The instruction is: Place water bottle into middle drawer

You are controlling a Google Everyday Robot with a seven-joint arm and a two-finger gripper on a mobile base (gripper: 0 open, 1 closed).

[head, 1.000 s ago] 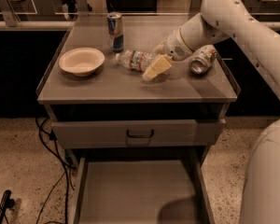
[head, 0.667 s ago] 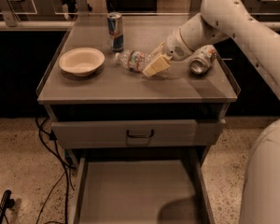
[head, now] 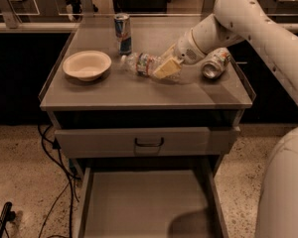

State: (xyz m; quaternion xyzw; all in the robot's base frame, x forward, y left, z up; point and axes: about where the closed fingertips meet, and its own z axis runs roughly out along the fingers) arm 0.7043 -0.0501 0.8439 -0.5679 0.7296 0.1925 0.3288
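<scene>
Nearest the camera, the middle drawer [head: 139,202] stands pulled out, showing a flat grey metal floor between low walls. Above it, a grey drawer front [head: 193,140] carries a black loop handle. On the smooth grey counter [head: 139,90], the ribbed clear water bottle [head: 139,62] lies on its side. The claw [head: 160,65] straddles its base end, pale wedge fingers closed. A round white bowl [head: 87,65] sits left and a shiny silver can [head: 214,63] lies right. Farthest back, a blue-and-silver can [head: 122,32] stands upright.

Office-like room: terrazzo floor [head: 20,172], drawer cabinet [head: 139,92], end effector [head: 165,59] over its top.

Jaws at water bottle [head: 140,63]; blue can [head: 122,32], bowl [head: 87,65] near; middle drawer [head: 144,202] open
</scene>
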